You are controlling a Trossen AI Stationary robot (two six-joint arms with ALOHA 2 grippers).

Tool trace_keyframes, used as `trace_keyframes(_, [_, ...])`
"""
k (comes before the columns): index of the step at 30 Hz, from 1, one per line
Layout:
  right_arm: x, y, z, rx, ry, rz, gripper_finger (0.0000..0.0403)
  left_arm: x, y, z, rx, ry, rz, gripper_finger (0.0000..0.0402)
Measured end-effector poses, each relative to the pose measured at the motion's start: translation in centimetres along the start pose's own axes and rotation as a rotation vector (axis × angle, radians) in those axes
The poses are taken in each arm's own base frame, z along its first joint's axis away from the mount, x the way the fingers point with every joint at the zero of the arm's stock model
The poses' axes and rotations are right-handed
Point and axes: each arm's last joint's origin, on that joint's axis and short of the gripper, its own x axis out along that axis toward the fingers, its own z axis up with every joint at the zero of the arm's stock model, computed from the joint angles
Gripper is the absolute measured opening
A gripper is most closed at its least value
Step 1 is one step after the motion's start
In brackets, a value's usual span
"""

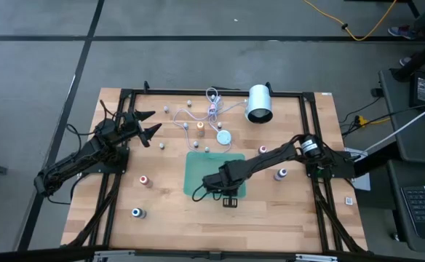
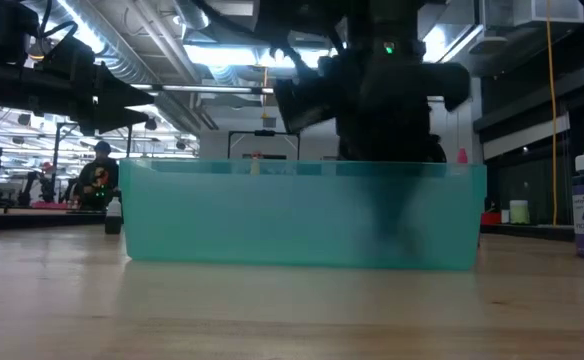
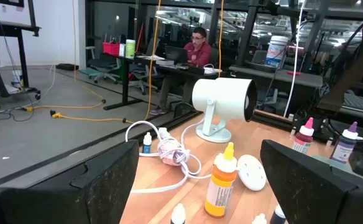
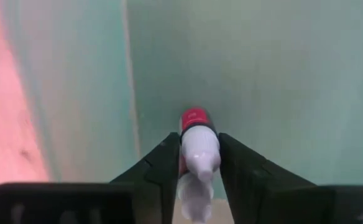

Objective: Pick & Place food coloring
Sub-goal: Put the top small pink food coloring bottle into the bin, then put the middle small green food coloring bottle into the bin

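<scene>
The wooden surface point(image 1: 271, 218) carried a green tray point(image 1: 198, 171) at its middle. The right gripper point(image 4: 197, 163) reached down into the tray, and its fingers point(image 4: 163, 163) pinched a small red-labelled food coloring bottle point(image 4: 198, 140) on both sides, the bottle low inside the tray. The left gripper point(image 1: 150, 124) hung well off the tray's far left corner, its fingers point(image 3: 94, 180) spread wide around nothing. Other little bottles stood scattered around the tray.
</scene>
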Motion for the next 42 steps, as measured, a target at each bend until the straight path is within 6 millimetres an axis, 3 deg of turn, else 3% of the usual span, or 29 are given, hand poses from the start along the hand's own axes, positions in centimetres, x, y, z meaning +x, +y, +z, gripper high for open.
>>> trace_keyframes(10, [-0.2, 0.0, 0.1, -0.006, -0.010, 0.003, 0.0156, 0.0, 0.0, 0.0, 0.000, 0.000, 0.000, 0.0333])
trace_keyframes(29, [-3.1, -0.2, -0.2, -0.001, -0.079, 0.022, 0.0159, 0.0, 0.0, 0.0, 0.000, 0.000, 0.000, 0.0333])
trace_keyframes(37, [-7.2, -0.7, 0.5, 0.003, -0.149, 0.008, 0.0160, 0.0, 0.0, 0.0, 0.000, 0.000, 0.001, 0.0333])
trace_keyframes(42, [-10.9, -2.3, 1.3, -0.018, -0.200, 0.007, 0.0193, 0.0, 0.0, 0.0, 0.000, -0.001, 0.001, 0.0333])
